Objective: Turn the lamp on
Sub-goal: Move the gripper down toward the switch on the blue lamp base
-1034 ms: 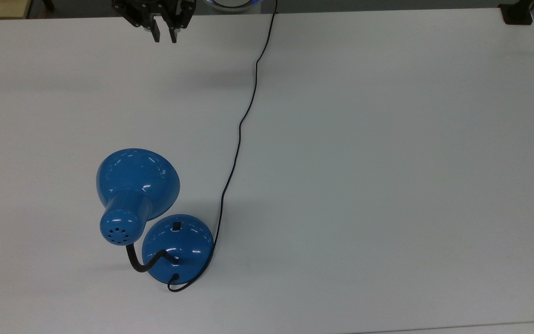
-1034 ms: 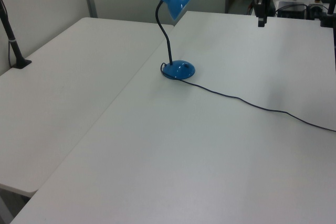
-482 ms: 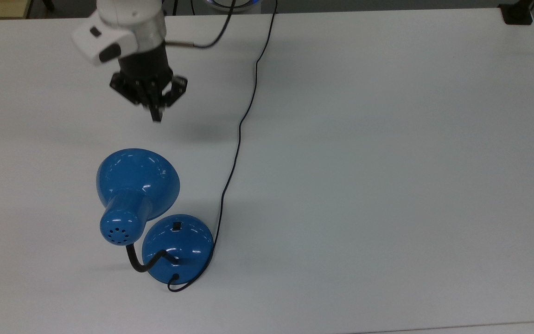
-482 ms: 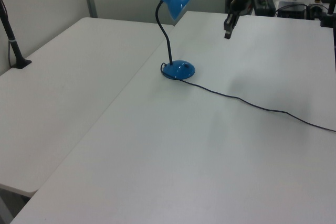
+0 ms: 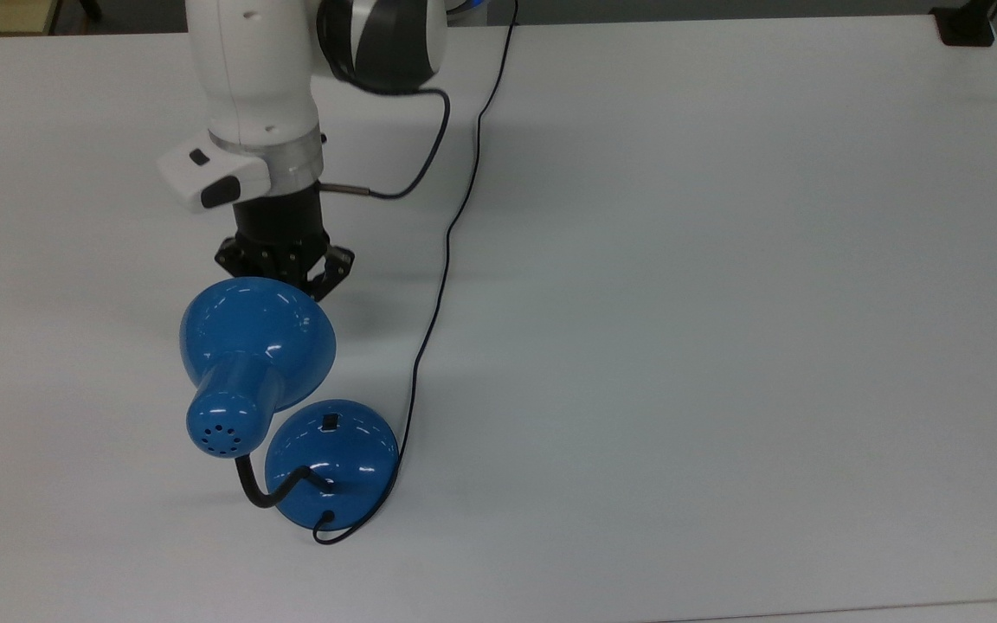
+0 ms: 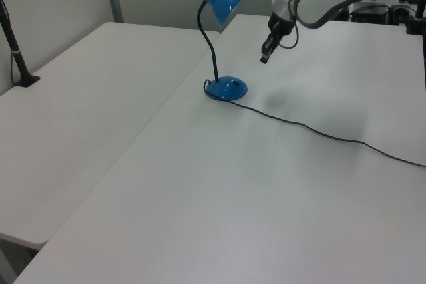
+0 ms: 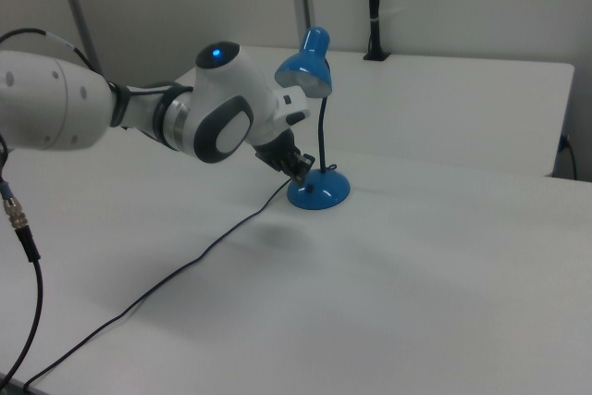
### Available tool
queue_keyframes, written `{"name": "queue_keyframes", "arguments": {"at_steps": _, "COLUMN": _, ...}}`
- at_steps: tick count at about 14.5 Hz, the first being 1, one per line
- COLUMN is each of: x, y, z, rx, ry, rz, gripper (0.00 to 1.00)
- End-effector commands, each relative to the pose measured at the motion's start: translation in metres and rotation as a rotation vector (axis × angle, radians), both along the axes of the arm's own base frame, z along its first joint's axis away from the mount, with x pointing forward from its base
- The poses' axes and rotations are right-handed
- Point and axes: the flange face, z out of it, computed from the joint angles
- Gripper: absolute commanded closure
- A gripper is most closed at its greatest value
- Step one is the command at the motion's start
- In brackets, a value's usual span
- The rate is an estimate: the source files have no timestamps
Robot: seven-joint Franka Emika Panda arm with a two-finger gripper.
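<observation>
Lamp (image 5: 256,346) glossy blue (black gooseneck, cord); table (image 5: 723,260) white; tool (image 6: 265,57) black.

From the top view the lamp (image 5: 258,333) shade covers the tips of my pincer (image 5: 284,275) (so I cannot tell how they stand). The cord (image 5: 447,251) leaves past the top edge. In the left view the base switch is a small dark mark.
</observation>
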Motion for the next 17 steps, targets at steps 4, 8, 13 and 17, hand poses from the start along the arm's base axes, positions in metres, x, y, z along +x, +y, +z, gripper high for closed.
{"name": "queue_keyframes", "arguments": {"at_steps": 4, "x": 0.033, "y": 0.004, "z": -0.034, "rx": -0.025, "ry": -0.112, "rz": -0.017, "gripper": 1.0}}
{"name": "queue_keyframes", "arguments": {"at_steps": 8, "x": 0.047, "y": 0.009, "z": -0.047, "rx": -0.03, "ry": -0.114, "rz": -0.011, "gripper": 1.0}}
{"name": "queue_keyframes", "arguments": {"at_steps": 13, "x": 0.06, "y": 0.026, "z": -0.066, "rx": -0.042, "ry": -0.104, "rz": 0.02, "gripper": 1.0}}
{"name": "queue_keyframes", "arguments": {"at_steps": 17, "x": 0.063, "y": 0.035, "z": -0.076, "rx": -0.048, "ry": -0.096, "rz": 0.037, "gripper": 1.0}}
